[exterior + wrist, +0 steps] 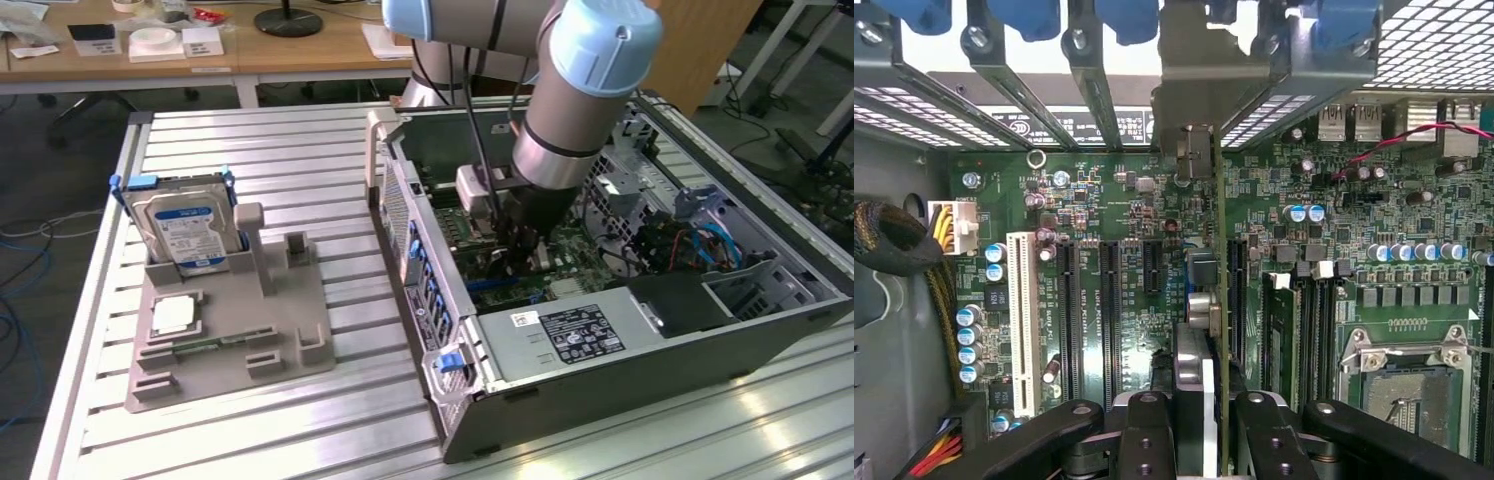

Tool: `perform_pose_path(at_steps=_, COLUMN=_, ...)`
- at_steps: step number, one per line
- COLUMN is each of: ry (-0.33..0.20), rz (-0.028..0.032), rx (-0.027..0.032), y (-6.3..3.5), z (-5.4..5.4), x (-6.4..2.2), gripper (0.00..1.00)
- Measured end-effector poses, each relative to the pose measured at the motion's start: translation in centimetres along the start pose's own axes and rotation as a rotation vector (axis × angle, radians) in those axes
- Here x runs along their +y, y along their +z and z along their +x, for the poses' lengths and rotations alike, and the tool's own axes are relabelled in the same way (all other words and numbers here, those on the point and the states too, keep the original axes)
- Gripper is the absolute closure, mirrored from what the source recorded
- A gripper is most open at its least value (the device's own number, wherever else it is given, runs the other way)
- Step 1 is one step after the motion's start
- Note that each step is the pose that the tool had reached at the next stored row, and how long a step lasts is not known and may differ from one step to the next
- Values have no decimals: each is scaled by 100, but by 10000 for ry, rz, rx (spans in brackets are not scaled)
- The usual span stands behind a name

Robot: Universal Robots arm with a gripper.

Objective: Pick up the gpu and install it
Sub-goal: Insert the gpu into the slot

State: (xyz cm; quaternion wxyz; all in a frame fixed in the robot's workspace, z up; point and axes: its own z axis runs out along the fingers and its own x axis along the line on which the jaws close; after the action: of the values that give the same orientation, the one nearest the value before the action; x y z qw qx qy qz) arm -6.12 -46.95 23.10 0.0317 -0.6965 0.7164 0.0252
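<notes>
We see the black gripper [1204, 402] clenched on the thin green gpu card [1200, 290] inside the open grey metal computer case [641, 362], which stands on the ribbed aluminium table [267, 150], pale wooden desks [320, 50] behind it.

Showing green on the gpu [1220, 300] and the motherboard [1124, 215], the latter dotted with blue-topped capacitors [1295, 213]; gleaming white along one slot [1022, 325]; displaying a blue label on the silver hard drive [187, 225], grey on the holder [254, 350], pale ribbed stripes across the table [254, 150], and light blue on the arm [607, 40].
</notes>
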Motion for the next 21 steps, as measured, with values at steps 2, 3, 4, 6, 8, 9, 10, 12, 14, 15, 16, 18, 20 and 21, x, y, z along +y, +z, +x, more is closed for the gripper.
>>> perform_pose_path(at_steps=2, ry=-1, rz=3, rx=63, y=1, z=-13, x=0, gripper=72)
perform_pose_path(at_steps=3, ry=-2, rz=3, rx=87, y=2, z=-18, x=-1, gripper=72)
perform_pose_path(at_steps=4, ry=-2, rz=3, rx=110, y=2, z=-21, x=-1, gripper=72)
perform_pose_path(at_steps=6, ry=-2, rz=4, rx=157, y=2, z=-29, x=0, gripper=72)
perform_pose_path(at_steps=8, ry=-2, rz=4, rx=215, y=3, z=-39, x=0, gripper=72)
perform_pose_path(at_steps=9, ry=-4, rz=4, rx=234, y=3, z=-41, x=-1, gripper=72)
perform_pose_path(at_steps=10, ry=-4, rz=4, rx=238, y=3, z=-40, x=-1, gripper=72)
perform_pose_path(at_steps=12, ry=-3, rz=5, rx=226, y=3, z=-41, x=0, gripper=72)
perform_pose_path(at_steps=14, ry=-2, rz=4, rx=225, y=3, z=-41, x=0, gripper=72)
perform_pose_path(at_steps=15, ry=-2, rz=5, rx=225, y=3, z=-41, x=0, gripper=72)
perform_pose_path(at_steps=16, ry=-3, rz=6, rx=225, y=3, z=-41, x=4, gripper=72)
perform_pose_path(at_steps=18, ry=-2, rz=5, rx=225, y=4, z=-41, x=14, gripper=72)
perform_pose_path(at_steps=20, ry=-4, rz=5, rx=224, y=11, z=-40, x=14, gripper=72)
perform_pose_path(at_steps=21, ry=-3, rz=5, rx=225, y=19, z=-39, x=15, gripper=72)
